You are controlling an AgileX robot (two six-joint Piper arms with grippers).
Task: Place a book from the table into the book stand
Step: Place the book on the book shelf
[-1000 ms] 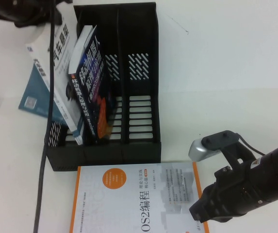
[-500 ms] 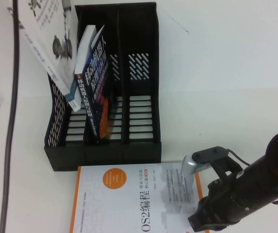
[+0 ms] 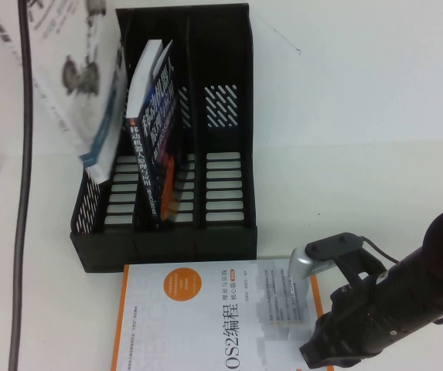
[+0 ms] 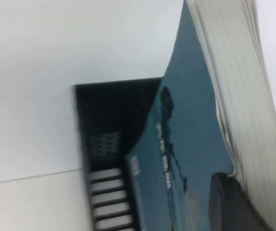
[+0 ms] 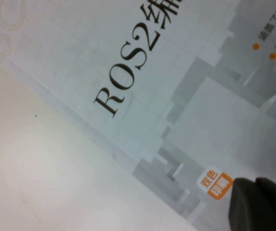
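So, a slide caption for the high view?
White paperback book tilted over black plastic book stand; right claw near orange-bordered book.

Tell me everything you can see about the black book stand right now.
The book stand is black plastic with three compartments, slotted perforated walls and sloping sides, standing upright on the table. A dark blue book leans tilted inside it. The book, white, held by the left gripper, hangs tilted over its left compartment, lower corner at the wall. The orange-bordered book lies in front, with the right gripper above it.

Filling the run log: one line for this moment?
left gripper: holds book tilted above book stand | right gripper: over orange-bordered book
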